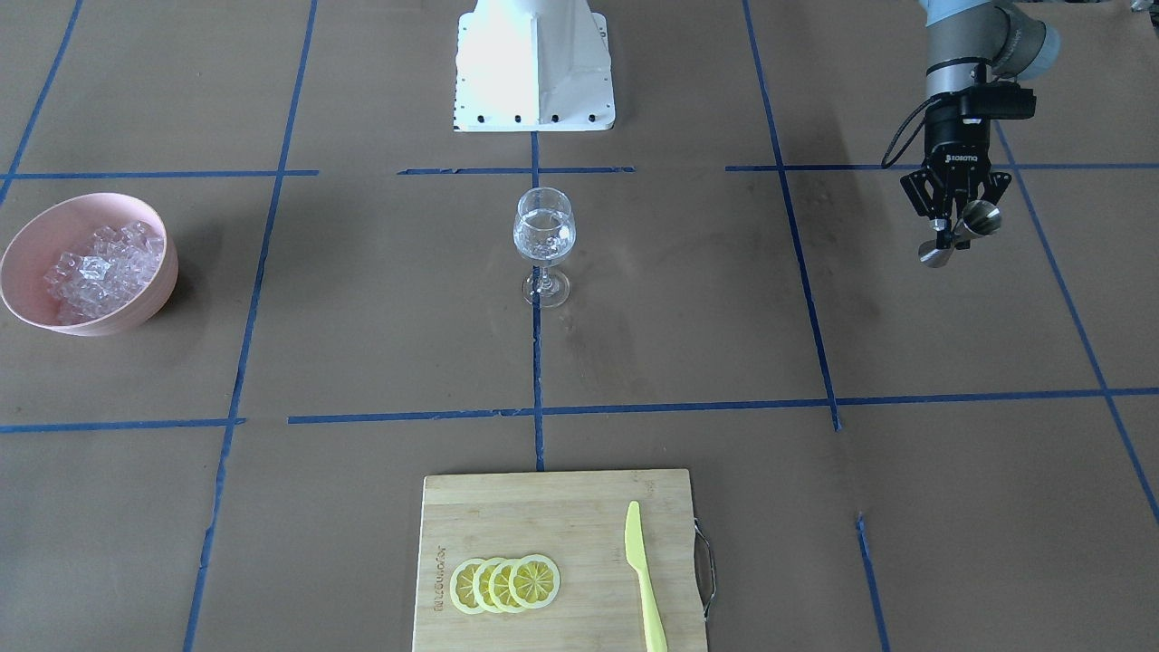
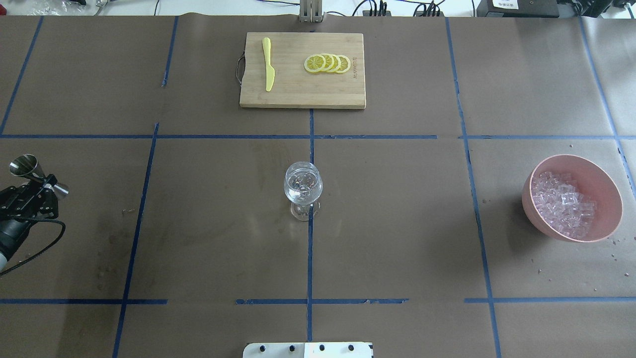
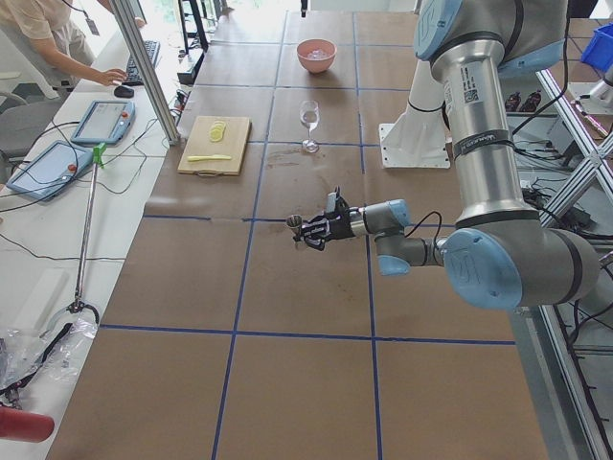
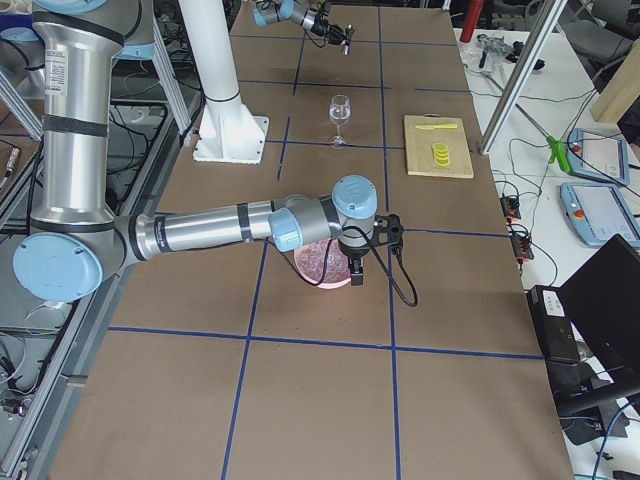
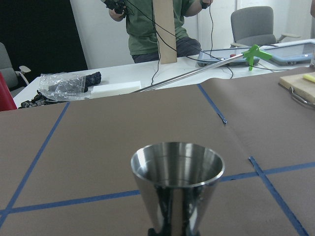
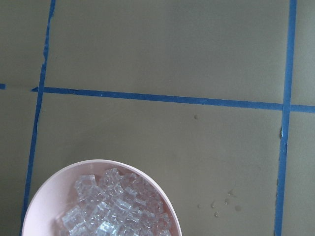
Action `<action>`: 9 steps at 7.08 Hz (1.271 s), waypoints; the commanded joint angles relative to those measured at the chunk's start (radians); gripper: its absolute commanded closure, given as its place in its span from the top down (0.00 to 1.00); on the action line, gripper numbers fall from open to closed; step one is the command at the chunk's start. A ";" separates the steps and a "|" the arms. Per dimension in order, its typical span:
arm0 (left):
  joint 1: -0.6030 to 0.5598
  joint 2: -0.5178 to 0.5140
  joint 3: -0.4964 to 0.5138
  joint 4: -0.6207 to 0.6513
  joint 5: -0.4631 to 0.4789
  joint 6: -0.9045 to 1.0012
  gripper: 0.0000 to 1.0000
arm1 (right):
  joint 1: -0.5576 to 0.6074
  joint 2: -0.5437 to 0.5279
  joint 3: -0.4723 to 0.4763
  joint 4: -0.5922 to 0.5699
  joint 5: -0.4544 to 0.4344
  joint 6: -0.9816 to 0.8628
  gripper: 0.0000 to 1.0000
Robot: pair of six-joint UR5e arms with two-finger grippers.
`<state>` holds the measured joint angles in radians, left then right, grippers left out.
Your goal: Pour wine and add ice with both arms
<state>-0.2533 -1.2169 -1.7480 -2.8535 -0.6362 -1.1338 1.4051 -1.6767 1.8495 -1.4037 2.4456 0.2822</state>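
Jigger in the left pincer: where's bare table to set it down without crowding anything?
Bare paper lies under the left pincer and its jigger, and all the way from there to the wine glass. The stretch between the glass and the pink bowl is bare too. Crowded: the cutting board, with knife and lemon slices.

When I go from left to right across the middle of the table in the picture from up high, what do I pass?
Left end effector holding a metal jigger → wine glass → pink bowl full of ice.
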 commanded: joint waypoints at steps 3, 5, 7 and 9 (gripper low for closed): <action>0.040 -0.053 0.057 -0.108 0.001 -0.038 0.00 | 0.000 0.000 -0.001 0.000 0.000 -0.002 1.00; 0.058 -0.065 0.091 -0.138 0.004 -0.057 0.00 | 0.000 0.000 -0.001 0.000 0.000 0.000 1.00; 0.078 -0.079 0.131 -0.139 0.013 -0.095 0.00 | 0.000 0.000 -0.001 0.000 0.000 0.000 1.00; 0.080 -0.081 0.169 -0.139 0.018 -0.095 0.00 | 0.000 0.000 -0.001 0.000 0.000 0.000 1.00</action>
<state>-0.1750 -1.2966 -1.5978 -2.9926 -0.6201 -1.2272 1.4052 -1.6767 1.8484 -1.4036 2.4452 0.2822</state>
